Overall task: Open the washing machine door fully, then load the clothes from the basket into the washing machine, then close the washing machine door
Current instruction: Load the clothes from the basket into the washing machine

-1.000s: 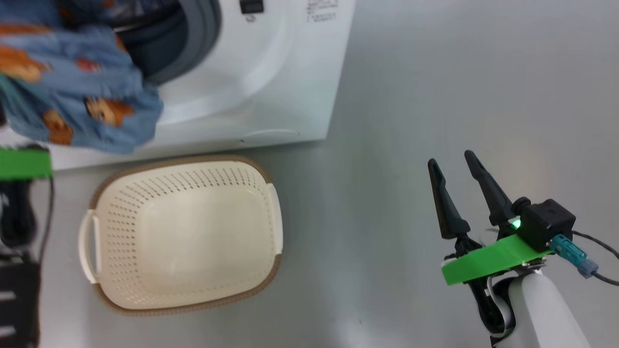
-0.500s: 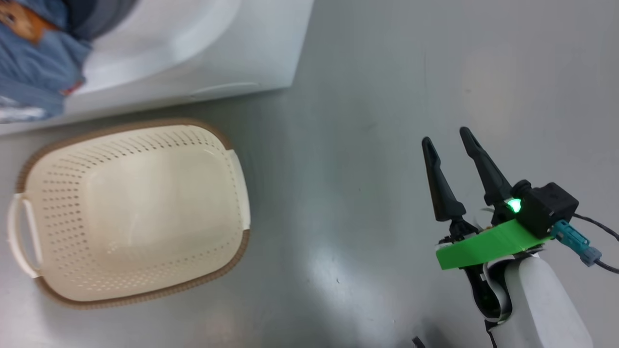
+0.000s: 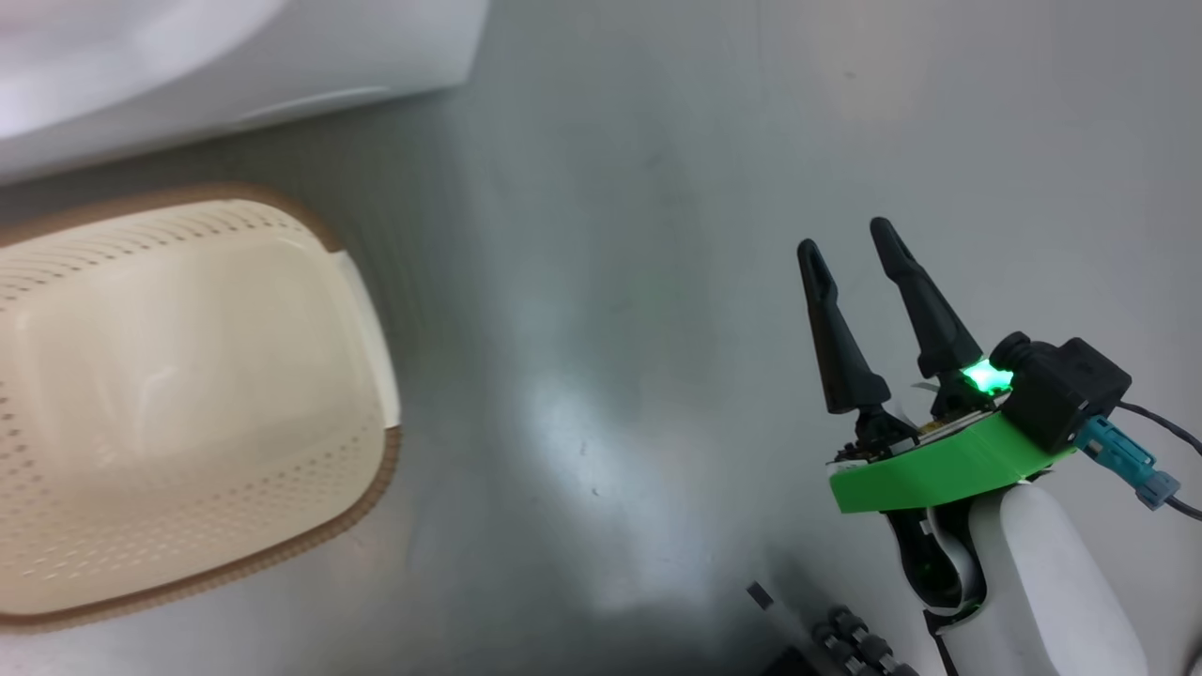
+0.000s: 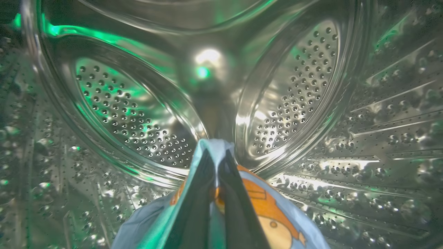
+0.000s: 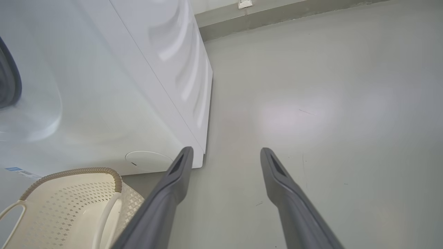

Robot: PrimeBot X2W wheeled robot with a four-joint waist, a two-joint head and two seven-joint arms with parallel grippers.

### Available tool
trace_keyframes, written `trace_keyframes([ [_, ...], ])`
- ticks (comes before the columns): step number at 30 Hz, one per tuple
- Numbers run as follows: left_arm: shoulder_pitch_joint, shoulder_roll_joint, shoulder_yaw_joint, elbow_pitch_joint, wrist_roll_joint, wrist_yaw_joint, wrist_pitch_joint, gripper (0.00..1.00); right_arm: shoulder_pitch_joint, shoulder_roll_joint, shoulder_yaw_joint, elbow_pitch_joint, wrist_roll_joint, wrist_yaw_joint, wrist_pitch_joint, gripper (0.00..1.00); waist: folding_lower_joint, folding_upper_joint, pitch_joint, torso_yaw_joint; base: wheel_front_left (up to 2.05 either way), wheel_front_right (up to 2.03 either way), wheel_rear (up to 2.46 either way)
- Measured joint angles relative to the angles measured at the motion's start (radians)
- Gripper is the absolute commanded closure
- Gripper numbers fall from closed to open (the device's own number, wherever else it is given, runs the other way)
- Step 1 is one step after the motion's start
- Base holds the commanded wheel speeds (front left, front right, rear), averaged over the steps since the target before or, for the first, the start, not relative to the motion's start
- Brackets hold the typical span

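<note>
Well, my left gripper (image 4: 216, 155) is clamped tight on the cloth (image 4: 273, 214), which drapes back over both fingers and hangs below them. All this is inside the drum (image 4: 297, 90), its back wall well ahead of the tips. My right gripper (image 3: 845, 237) hangs spread and bare above the floor (image 3: 657, 282), with the basket (image 3: 376, 469) off to its left and the washer (image 5: 104, 103) ahead-left. I judge the risk is this: when I let go, folds lying over the fingers may cling and ride back out as I withdraw. A trailing end, hidden behind my wrist, may also hang out of the drum and get pinched at closing.
</note>
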Motion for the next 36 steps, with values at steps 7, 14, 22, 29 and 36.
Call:
trace_keyframes([
  [7,-0.175,0.074,-0.072,0.067,-0.049,0.000,0.000,1.00,-0.023,0.001,0.030,-0.018,0.042,0.000,0.000,0.00,0.0000,0.0000,0.064,-0.059,0.00,0.00,0.00],
  [14,-0.309,0.113,0.021,0.086,-0.025,0.000,-0.002,1.00,-0.039,0.002,0.048,-0.018,0.063,0.000,0.000,0.00,0.0000,0.0000,0.106,-0.099,0.00,0.00,0.00],
  [22,-0.288,0.089,-0.052,0.129,-0.024,0.000,-0.003,1.00,-0.052,0.003,0.048,-0.015,0.067,0.000,0.000,0.00,0.0000,0.0000,0.107,-0.091,0.00,0.00,0.00],
  [29,-0.284,0.084,-0.148,0.190,-0.055,0.000,-0.003,1.00,-0.063,0.003,0.045,-0.014,0.067,0.000,0.000,0.00,0.0000,0.0000,0.107,-0.086,0.00,0.00,0.00],
  [36,-0.285,0.090,-0.197,0.231,-0.094,0.000,-0.003,0.33,-0.063,0.003,0.045,-0.013,0.067,0.000,0.000,0.00,0.0000,0.0000,0.098,-0.088,0.00,0.00,0.00],
])
